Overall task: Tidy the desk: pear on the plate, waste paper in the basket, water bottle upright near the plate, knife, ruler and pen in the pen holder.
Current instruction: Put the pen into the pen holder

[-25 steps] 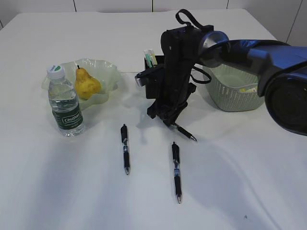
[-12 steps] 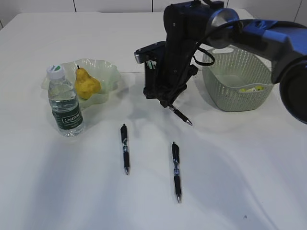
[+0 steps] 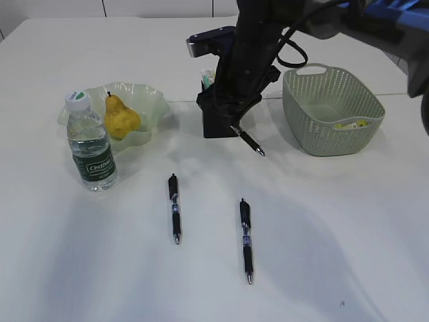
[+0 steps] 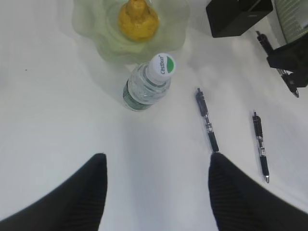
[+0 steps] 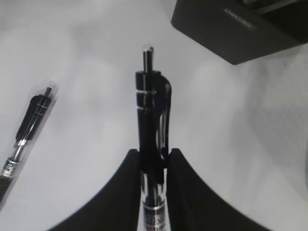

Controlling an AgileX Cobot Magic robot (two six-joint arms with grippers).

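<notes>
Just in front of the pen holder, at its five o'clock, the right gripper clamps a black pen that slants down and out. That tilt could catch the holder's rim or slip. Two more pens lie at six o'clock. The left gripper hangs wide and empty.

The pen pinched between the right gripper's matt, ribbed black fingers is glossy black plastic with a clear barrel. Just beyond its tip, the holder looks matt black. Under the left gripper, the bottle is clear glossy plastic, and the plate beyond it translucent, smooth.
</notes>
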